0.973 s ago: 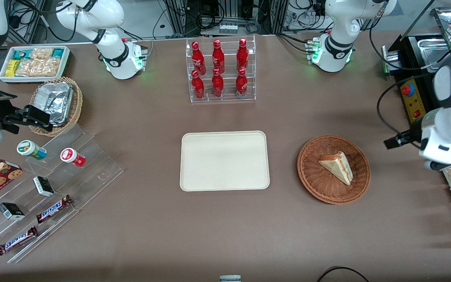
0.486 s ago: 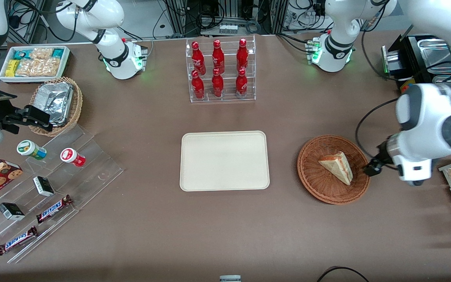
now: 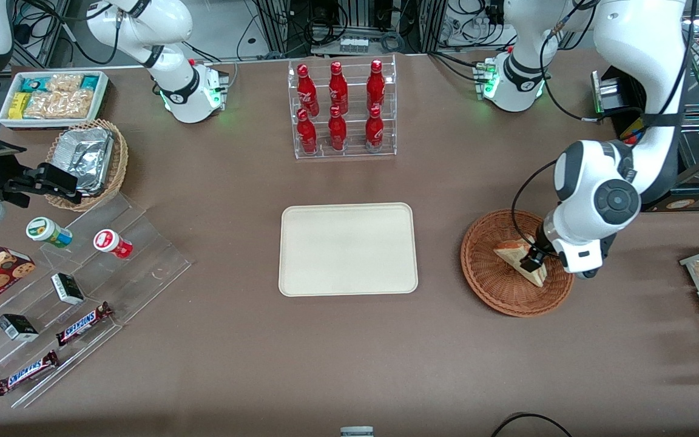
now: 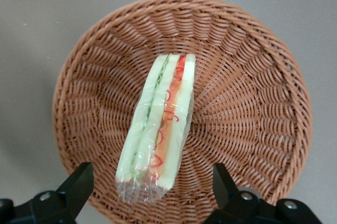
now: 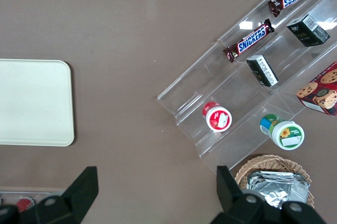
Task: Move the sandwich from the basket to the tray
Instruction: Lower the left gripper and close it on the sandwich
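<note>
Gripper (image 4: 150,192) is hovering wide open and empty over the sandwich (image 4: 158,129) lying in the basket (image 4: 253,103); likely soft, light, slippery-wrapped, so pinching gently across the flat bread faces.

Brown table (image 3: 216,340) w/ even overhead light. Cable tangle (image 3: 349,24) and metal frames at 12 o'clock past table edge. Black machine w/ steel trays (image 3: 689,115) at 2 o'clock.
</note>
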Available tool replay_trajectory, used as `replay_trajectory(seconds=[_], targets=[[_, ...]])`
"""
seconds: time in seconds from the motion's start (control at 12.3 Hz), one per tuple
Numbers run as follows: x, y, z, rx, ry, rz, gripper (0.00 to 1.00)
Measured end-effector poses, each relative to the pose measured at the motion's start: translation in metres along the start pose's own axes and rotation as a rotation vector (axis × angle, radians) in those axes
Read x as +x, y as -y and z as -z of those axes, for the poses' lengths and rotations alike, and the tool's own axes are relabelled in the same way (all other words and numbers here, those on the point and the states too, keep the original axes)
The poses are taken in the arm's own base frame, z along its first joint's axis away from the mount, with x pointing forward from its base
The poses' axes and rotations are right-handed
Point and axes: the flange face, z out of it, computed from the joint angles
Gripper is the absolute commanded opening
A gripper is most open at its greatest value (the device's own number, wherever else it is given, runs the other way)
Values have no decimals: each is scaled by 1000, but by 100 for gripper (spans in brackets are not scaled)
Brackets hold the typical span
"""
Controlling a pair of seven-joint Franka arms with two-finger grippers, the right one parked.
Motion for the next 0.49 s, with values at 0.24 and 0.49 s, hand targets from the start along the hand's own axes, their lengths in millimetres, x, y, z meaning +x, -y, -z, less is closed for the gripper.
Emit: replay_trajectory(seconds=[0.24, 0.49], targets=[[-5, 12, -22, 14, -10, -12, 100], [-6, 17, -26, 10, -19, -18, 63]])
